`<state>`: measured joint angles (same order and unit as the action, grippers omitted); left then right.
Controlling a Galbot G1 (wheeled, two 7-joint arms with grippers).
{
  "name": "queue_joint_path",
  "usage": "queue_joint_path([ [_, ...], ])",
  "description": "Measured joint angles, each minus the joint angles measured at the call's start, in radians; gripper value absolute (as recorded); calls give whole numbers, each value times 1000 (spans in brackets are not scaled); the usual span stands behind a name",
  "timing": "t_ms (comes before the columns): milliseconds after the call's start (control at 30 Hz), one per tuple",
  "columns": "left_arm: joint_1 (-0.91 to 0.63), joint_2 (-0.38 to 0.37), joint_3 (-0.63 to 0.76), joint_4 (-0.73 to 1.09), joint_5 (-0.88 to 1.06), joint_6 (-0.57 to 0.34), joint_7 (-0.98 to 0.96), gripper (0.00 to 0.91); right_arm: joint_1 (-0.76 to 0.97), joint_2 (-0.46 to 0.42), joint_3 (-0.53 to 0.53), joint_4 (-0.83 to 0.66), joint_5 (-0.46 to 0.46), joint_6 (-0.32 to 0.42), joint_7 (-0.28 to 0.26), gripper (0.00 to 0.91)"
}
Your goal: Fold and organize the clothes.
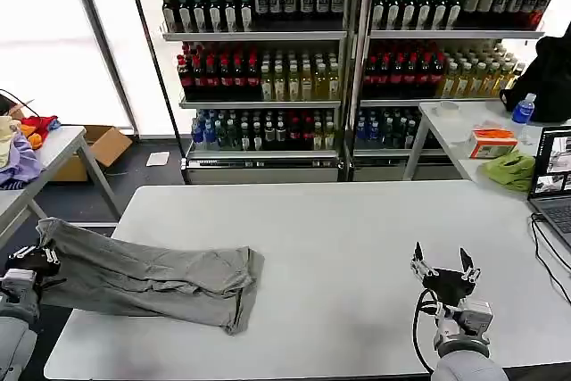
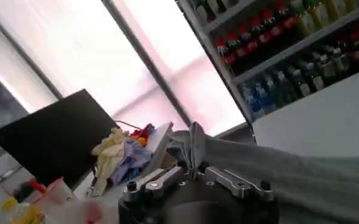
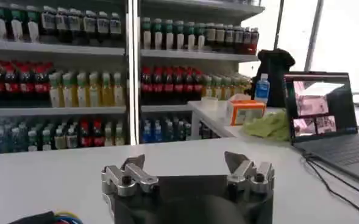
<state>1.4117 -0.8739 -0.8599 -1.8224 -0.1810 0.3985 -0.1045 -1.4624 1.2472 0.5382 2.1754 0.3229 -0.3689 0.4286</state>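
The left gripper sits at the left edge of the white table, its fingers pinched together on an end of the grey shirt. In the left wrist view the cloth rises in a fold between the closed fingers and trails away over the tabletop. From the head view the shirt lies folded lengthwise, a long crumpled band running from the table's left edge toward its middle, near the front edge; one end hangs slightly over the left edge at the gripper.

The right gripper hovers over the front right part of the table, fingers spread wide and holding nothing. The right wrist view shows both fingertips apart above bare tabletop, with a laptop at the table's right edge. The left wrist view also takes in a side table heaped with coloured fabrics.
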Motion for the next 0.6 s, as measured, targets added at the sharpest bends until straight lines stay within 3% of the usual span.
queue_joint_path([
  [200,4,-30,65,-59,-4,28,-19,0,-28,5,17,11,-1,9,4,907],
  [600,-45,-141,320,-166,-44,118,-76,0,-89,42,37,32,-13,20,9,907],
])
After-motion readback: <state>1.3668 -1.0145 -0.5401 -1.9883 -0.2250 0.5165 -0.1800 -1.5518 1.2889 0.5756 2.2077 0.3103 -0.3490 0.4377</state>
